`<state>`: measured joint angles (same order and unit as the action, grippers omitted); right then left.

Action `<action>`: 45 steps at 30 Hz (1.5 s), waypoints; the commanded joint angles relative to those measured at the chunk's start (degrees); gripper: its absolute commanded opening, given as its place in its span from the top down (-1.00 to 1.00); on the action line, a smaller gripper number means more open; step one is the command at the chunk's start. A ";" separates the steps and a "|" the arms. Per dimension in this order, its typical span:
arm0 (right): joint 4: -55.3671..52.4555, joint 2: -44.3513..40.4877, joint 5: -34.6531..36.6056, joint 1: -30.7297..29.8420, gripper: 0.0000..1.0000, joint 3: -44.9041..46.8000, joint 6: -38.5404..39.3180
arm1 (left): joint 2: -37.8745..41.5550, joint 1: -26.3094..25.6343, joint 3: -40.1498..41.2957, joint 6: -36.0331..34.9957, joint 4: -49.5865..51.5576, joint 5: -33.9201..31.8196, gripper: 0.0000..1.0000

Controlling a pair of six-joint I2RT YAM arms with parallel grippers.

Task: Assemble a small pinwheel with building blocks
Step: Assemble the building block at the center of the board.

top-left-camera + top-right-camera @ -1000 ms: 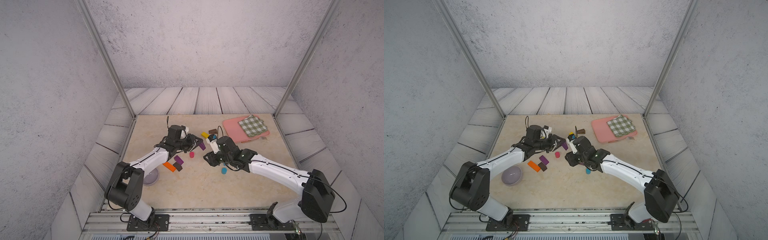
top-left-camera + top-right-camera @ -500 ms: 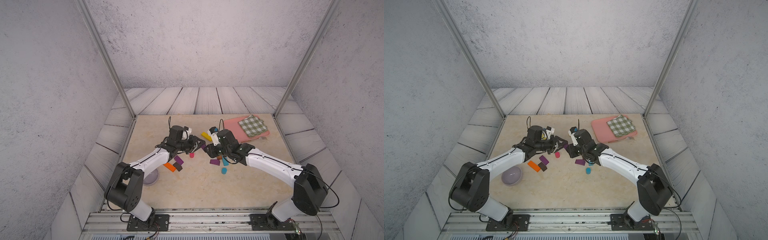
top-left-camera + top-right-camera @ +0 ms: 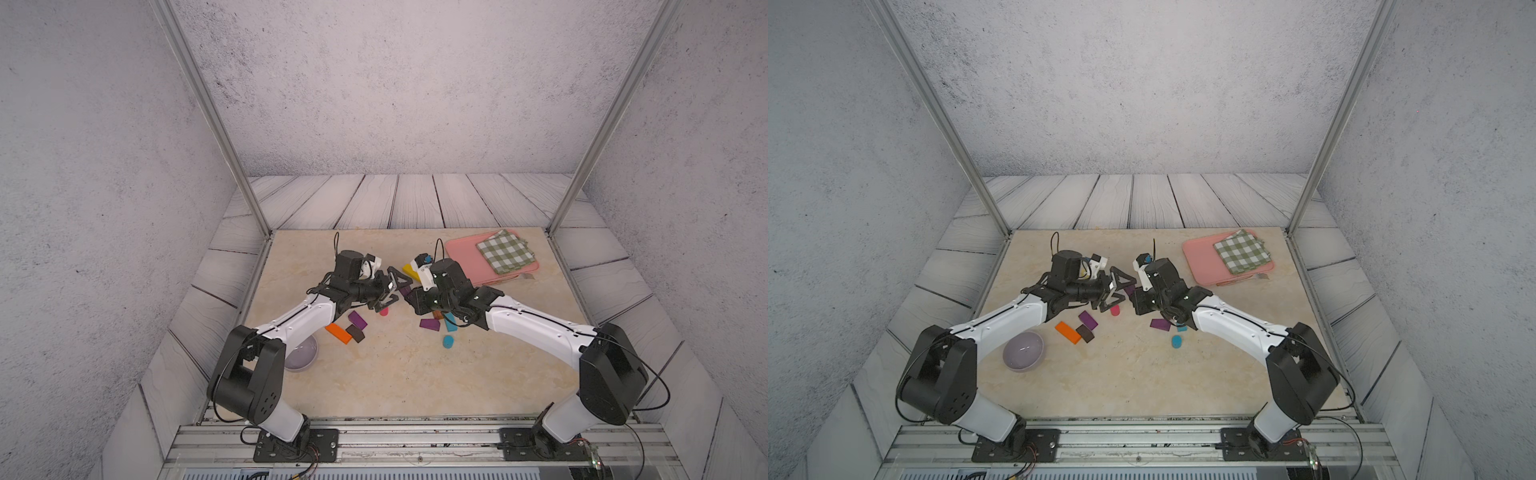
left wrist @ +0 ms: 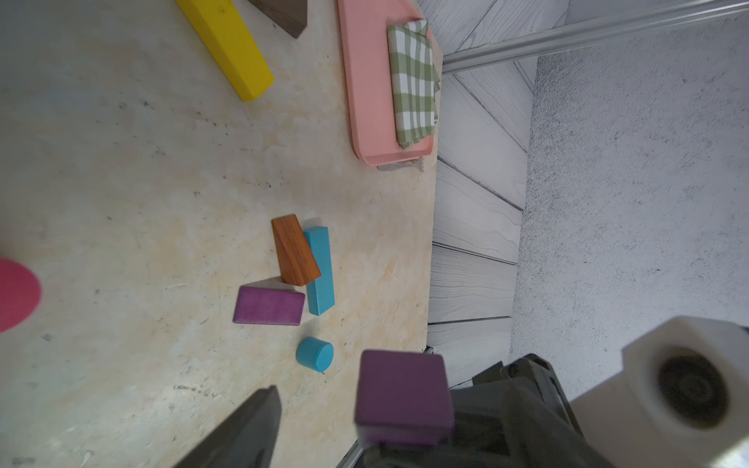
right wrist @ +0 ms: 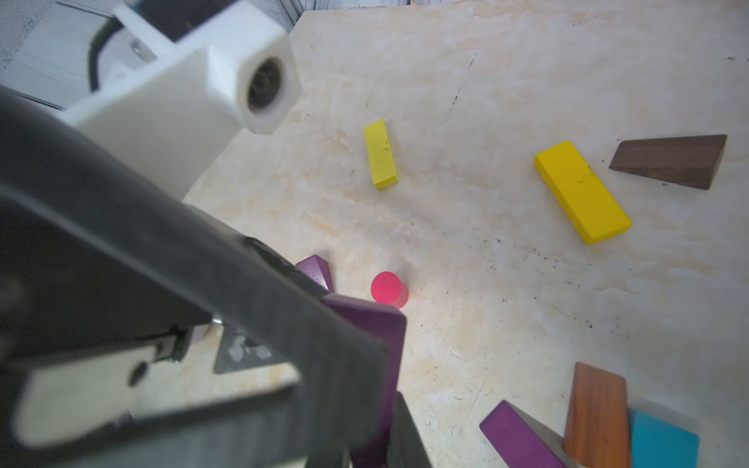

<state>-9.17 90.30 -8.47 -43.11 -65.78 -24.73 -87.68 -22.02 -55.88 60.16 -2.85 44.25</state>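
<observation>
Gripping one purple block [image 4: 403, 389] in the closed fingers of the right gripper [image 3: 411, 296], above the beige table [image 3: 395, 374], midway between the two arms. Spreading the fingers of the left gripper [image 3: 398, 291] wide open on either side of that block. Counting eleven more blocks lying loose on the table: one pink cylinder [image 5: 387, 288] just beside the grippers; one loose purple wedge [image 3: 357, 319], one orange bar [image 3: 338, 333] and one dark wedge [image 3: 355, 333] grouped near the left arm; one second purple wedge [image 4: 268, 306], one red-brown wedge [image 4: 296, 251] and one teal bar [image 4: 320, 271] clustered by the right arm, one blue cylinder [image 4: 315, 354] just beside them; one short yellow bar [image 5: 381, 156], one long yellow bar [image 5: 581, 192] and one far dark wedge [image 5: 668, 162] farther back. Sitting apart: one pink tray [image 3: 461, 257] carrying one folded checked cloth [image 3: 505, 251], and one lilac bowl [image 3: 1023, 351].
</observation>
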 commanded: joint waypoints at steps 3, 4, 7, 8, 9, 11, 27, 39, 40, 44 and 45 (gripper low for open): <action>-3.99 3.58 7.75 -0.05 1.00 -0.96 2.60 | 7.90 12.83 3.18 -5.91 12.46 -1.24 -0.92; -4.69 4.68 8.70 -0.13 1.00 -1.91 2.52 | 8.81 14.76 3.20 -7.80 15.20 -2.38 -0.92; -8.94 10.00 12.41 -1.23 1.00 -8.55 2.60 | 10.41 19.22 3.22 -13.35 24.60 -7.51 -0.92; -10.94 12.44 14.35 -2.15 1.00 -11.86 3.38 | 10.51 20.25 3.21 -15.11 26.91 -8.80 -0.92; -12.21 14.62 15.79 -3.12 1.00 -14.63 4.60 | 10.51 21.40 3.47 -16.07 28.11 -9.31 -0.92; -14.40 19.58 16.64 -4.89 0.97 -20.56 6.79 | 10.47 24.08 4.71 -17.06 29.20 -9.08 -0.92; -13.39 40.04 19.47 -6.81 0.97 -41.18 11.25 | 10.88 28.66 7.87 -18.50 27.26 -5.65 -0.92; -15.00 47.81 17.50 -6.85 0.93 -45.97 11.28 | 9.53 28.73 8.21 -19.14 26.65 -4.08 -0.92; -15.57 48.48 17.60 -6.90 0.93 -46.78 11.37 | 9.70 28.78 8.32 -19.12 26.62 -4.08 -0.92; -16.62 50.04 17.91 -6.90 0.92 -48.28 10.99 | 9.51 28.79 8.50 -19.21 26.48 -3.75 -0.92; -16.66 50.27 17.86 -6.90 0.91 -48.30 10.80 | 9.47 28.71 8.50 -19.25 26.41 -3.65 -0.92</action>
<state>-24.01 137.47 9.50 -49.91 -112.51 -13.82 -77.84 6.37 -47.83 42.17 23.75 39.51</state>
